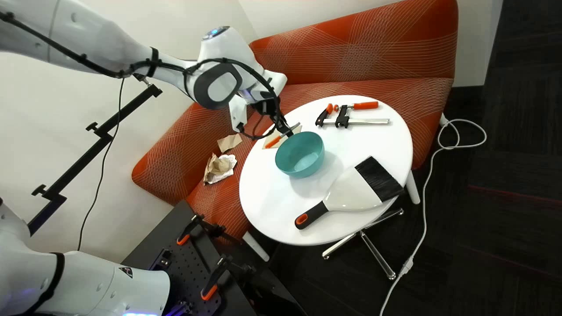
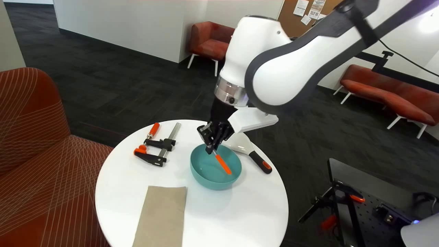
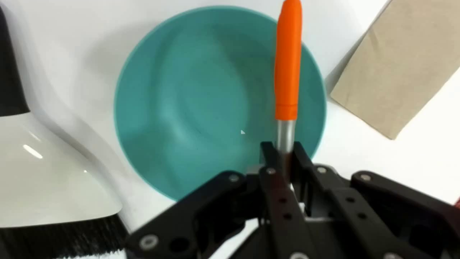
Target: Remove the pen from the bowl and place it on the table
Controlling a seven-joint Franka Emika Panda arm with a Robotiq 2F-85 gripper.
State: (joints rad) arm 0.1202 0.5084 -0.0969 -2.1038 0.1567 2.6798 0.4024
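"Location of the pen (image 3: pixel 287 68)?"

"Above the bowl (image 3: pixel 138 108), apparently clear of the rim. The gripper (image 3: pixel 283 158) is clamped on the pen's silver end."

"Reason for that hold?"

"Presumably it leaves the orange length free to be laid down."

"Bowl contents?"

"One small white fleck (image 3: pixel 242 132), nature unclear."

"Outstanding?"

"Placement. In my judgement, the pen should travel sideways past the rim before being lowered to the table (image 1: pixel 272 202)."

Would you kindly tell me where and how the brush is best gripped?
I'd take the brush by its black handle, from above, closing across its narrow width. It lies broad face up, and the handle looks slimmest, while the white body spreads wide. The gripper would first need to set down the pen.
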